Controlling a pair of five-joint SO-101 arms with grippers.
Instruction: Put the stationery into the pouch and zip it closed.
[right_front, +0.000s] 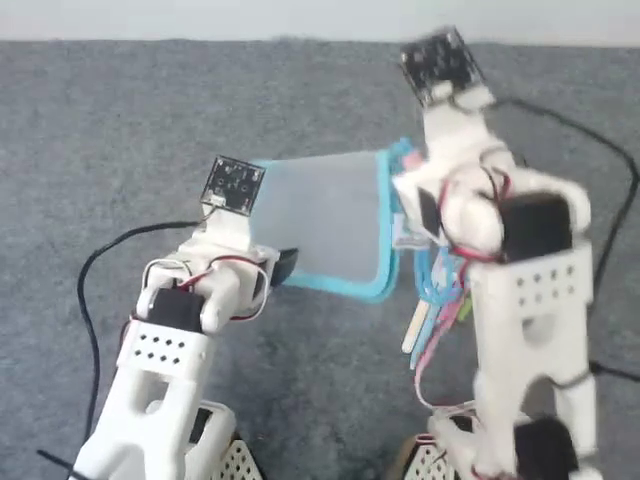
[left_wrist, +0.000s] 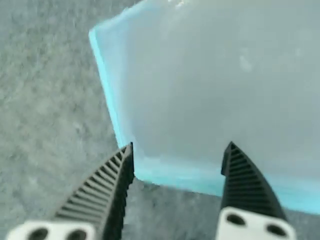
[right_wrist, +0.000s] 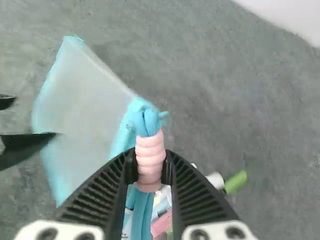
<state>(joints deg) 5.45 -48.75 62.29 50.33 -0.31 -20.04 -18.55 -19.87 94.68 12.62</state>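
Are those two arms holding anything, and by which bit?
The right gripper pinches a pink ribbed piece at the pouch's blue zip edge. The left gripper is open at the pouch's other end, holding nothing.

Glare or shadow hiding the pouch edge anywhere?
High view: even light, no glare on the frosted teal-trimmed pouch. Left wrist view: trim plain at the open left claw. Right wrist view: no glare where the right claw grips a pink ridged piece.

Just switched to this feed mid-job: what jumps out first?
The translucent blue-edged pouch at mid-table, with the right gripper clamped on a pink ribbed piece at its edge. The left gripper sits open at the pouch's opposite corner; coloured stationery shows beside the right arm.
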